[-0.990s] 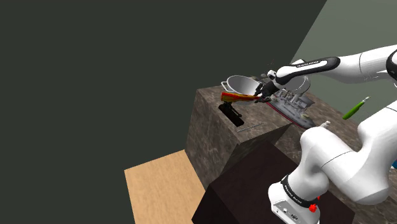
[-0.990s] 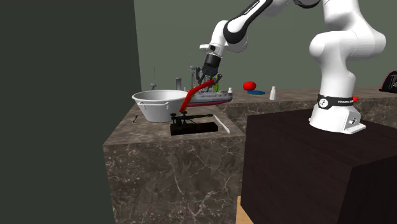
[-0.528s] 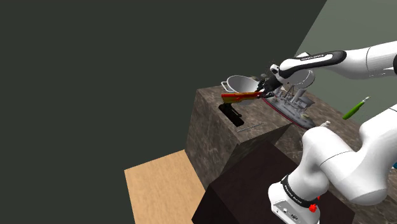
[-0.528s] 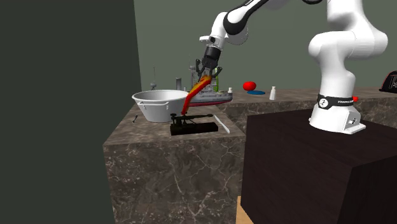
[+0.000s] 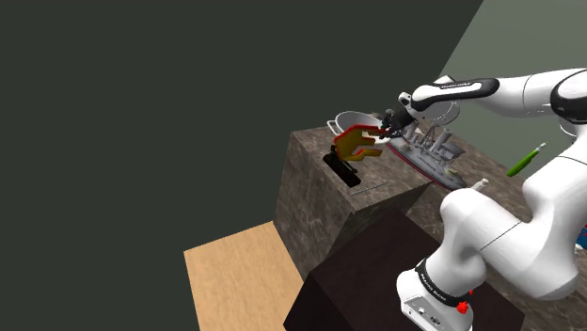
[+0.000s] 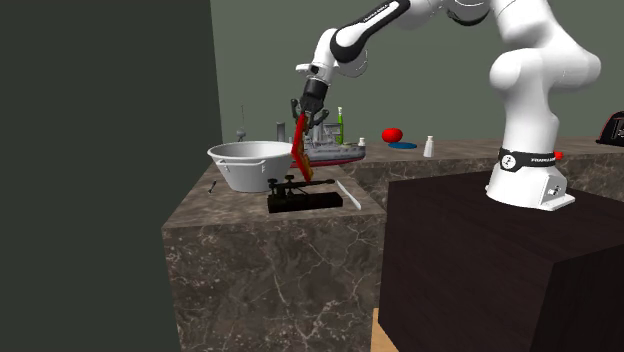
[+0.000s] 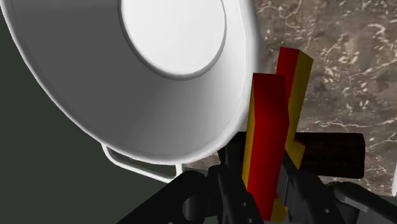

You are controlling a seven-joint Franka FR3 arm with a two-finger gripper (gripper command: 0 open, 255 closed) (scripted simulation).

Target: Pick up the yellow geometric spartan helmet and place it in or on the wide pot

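Note:
The yellow-and-red angular helmet (image 5: 357, 143) hangs in the air, clasped in my shut gripper (image 5: 384, 127). It is above the black stand (image 5: 341, 167) on the counter, just in front of the wide pale pot (image 5: 349, 119). In the second exterior view the helmet (image 6: 300, 150) dangles from the gripper (image 6: 303, 112), right of the pot (image 6: 245, 160) and clear of the black stand (image 6: 300, 198). In the wrist view the helmet (image 7: 270, 140) stands between my gripper's (image 7: 267, 188) black fingers (image 7: 302, 188), with the pot's rim and bowl (image 7: 159, 83) close beside it.
A grey model ship (image 6: 335, 152) sits behind the helmet on the marble counter (image 6: 260, 240). Farther back stand a green bottle (image 6: 340, 125), a red object (image 6: 391, 134), a blue dish (image 6: 404, 145) and a white shaker (image 6: 428, 146). My dark box stand (image 6: 500, 260) adjoins the counter.
The gripper has risen and swung toward the pot. The helmet has stayed in the air above the black stand and turned to hang more upright.

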